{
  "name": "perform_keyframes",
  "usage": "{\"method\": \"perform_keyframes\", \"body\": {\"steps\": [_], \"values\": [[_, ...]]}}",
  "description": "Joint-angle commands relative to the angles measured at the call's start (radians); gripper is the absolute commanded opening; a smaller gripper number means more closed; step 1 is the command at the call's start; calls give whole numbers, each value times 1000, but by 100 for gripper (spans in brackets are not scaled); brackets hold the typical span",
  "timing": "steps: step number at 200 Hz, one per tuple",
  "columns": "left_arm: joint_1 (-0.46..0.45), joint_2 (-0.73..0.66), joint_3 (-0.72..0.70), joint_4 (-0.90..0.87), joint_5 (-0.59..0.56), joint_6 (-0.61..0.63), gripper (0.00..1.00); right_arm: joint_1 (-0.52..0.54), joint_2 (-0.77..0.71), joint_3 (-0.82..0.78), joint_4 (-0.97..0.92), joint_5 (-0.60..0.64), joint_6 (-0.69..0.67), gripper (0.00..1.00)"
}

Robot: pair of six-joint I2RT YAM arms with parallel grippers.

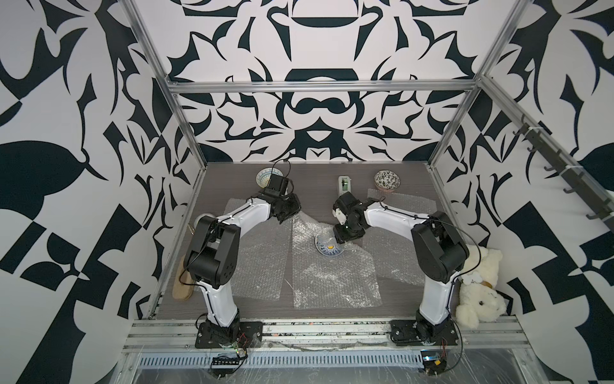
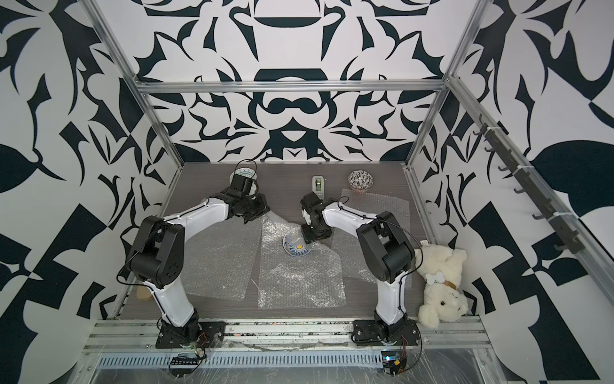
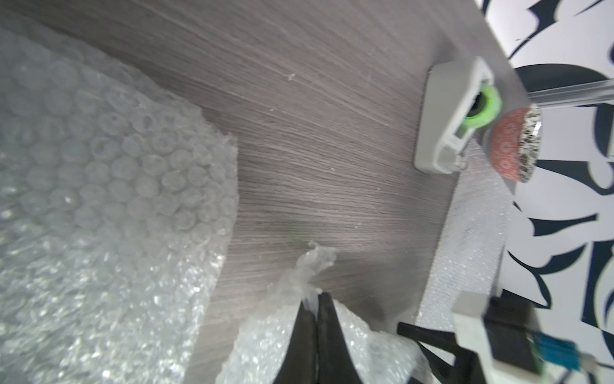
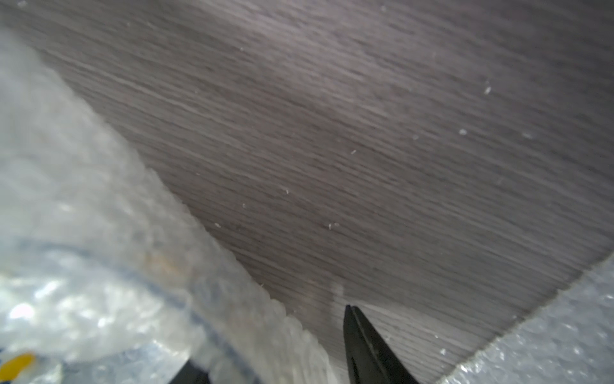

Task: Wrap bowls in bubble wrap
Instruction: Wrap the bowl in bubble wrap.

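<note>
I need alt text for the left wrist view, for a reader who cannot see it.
The left hand is shut on a crumpled corner of bubble wrap over a grey wood-grain table. Beyond stand a white tape dispenser and a floral bowl.

The bubble wrap [image 1: 335, 279] was clear plastic film, v. shiny, bumpy w/ round cells, crinkled & thin where pinched. The tabletop [image 1: 312, 186] was grey wood-grain, matt, finely streaked. The centre bowl [image 1: 329, 250] & floral bowl [image 1: 387, 179] were glazed ceramic, glossy; the floral one's outside showed dull orange-red in the left wrist view. The tape dispenser [image 3: 445, 116] was smooth white plastic, satin, w/ a green plastic core [image 3: 483, 106]. Arm shells [image 1: 252, 212] were glossy white plastic, joints [image 1: 212, 252] matt black. The frame [image 1: 319, 87] was bare brushed metal. The teddy [image 1: 485, 262] was cream plush, fluffy.
</note>
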Motion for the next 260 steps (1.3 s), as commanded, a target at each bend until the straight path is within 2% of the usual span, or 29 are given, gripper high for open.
{"method": "perform_keyframes", "body": {"steps": [1,21,74,145,186,223,260], "values": [[5,-56,-14,18,59,12,0,5,-27,-3,3,9,8,55],[-1,-101,-45,26,101,5,0,4,-31,-8,9,7,13,54],[-48,-186,-195,184,318,-65,0,4,-9,0,23,-23,33,45],[-181,-212,-311,400,450,-129,0,5,-8,-7,60,-58,70,42],[-251,-172,-318,361,459,-76,0,3,-10,-15,84,-106,92,41],[-264,-155,-373,361,385,-48,0,3,-23,-34,103,-126,123,39],[-289,-93,-323,258,330,32,0,3,-30,-45,125,-169,150,38]]}}
